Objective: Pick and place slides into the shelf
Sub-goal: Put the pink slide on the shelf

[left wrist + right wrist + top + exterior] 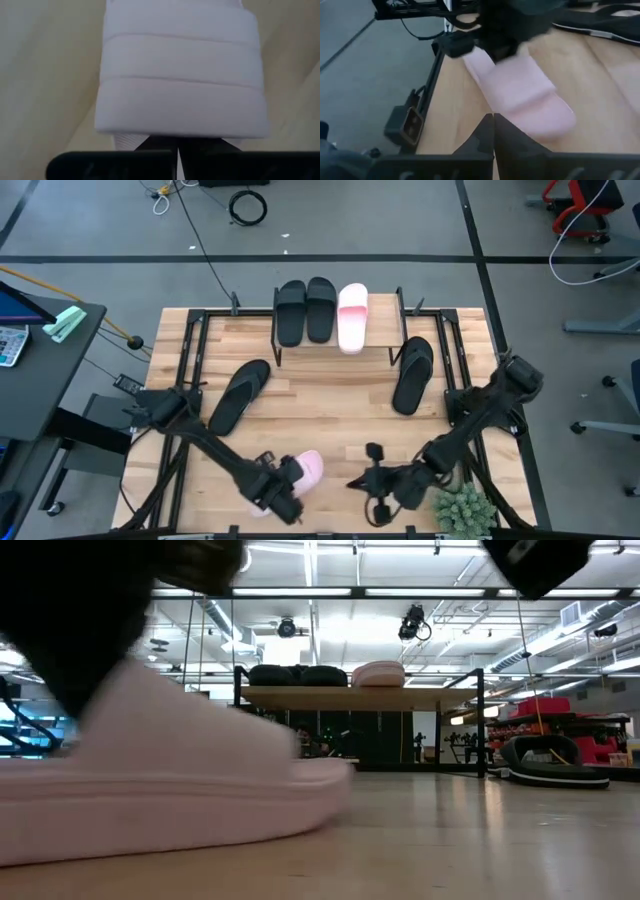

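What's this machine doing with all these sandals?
It is putting slides onto the shelf. Two black ones and a pink one sit on top already. Two more black slides lie loose on the table, one on the left and one on the right. The left gripper is at the strap of the last pink slide near the front edge; the right gripper waits beside it, shut.

Matte pink slide (305,470), wooden table (330,405).

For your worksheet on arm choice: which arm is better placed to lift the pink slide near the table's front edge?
Left. Its pincer is already over the pink slide, strap right ahead in its wrist view. The right pincer sits apart, shut and empty.
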### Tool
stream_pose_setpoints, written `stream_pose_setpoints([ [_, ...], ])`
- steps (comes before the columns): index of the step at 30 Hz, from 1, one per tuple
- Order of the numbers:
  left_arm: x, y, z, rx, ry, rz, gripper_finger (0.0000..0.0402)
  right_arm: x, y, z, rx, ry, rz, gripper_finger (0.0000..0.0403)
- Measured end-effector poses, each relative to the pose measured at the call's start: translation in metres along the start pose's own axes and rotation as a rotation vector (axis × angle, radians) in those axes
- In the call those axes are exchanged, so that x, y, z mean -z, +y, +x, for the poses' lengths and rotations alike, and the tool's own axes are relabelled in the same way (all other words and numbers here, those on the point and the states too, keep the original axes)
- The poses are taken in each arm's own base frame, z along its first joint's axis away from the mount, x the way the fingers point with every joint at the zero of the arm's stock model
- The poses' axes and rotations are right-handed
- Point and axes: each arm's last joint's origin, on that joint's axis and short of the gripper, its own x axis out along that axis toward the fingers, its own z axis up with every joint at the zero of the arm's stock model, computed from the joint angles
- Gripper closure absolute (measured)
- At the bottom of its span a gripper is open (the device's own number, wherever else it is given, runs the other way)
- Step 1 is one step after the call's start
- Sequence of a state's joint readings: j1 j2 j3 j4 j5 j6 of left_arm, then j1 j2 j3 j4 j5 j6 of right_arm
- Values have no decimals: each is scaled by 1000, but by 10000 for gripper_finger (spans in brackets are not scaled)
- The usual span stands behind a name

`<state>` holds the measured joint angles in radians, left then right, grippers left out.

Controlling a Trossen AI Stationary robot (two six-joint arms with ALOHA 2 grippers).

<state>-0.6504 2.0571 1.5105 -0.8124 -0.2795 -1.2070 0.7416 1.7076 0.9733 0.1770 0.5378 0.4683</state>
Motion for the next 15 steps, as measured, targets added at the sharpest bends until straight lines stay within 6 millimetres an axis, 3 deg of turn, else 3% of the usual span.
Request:
stream_pose_setpoints([
  [4,-23,-7,4,125,-77,31,373,8,-7,25,-14,33,-4,382],
  [8,-44,-12,5,231,-146,8,348,14,-16,39,-33,95,57,338],
  [15,-49,-12,6,254,-164,2,329,22,-13,26,-18,225,165,262],
])
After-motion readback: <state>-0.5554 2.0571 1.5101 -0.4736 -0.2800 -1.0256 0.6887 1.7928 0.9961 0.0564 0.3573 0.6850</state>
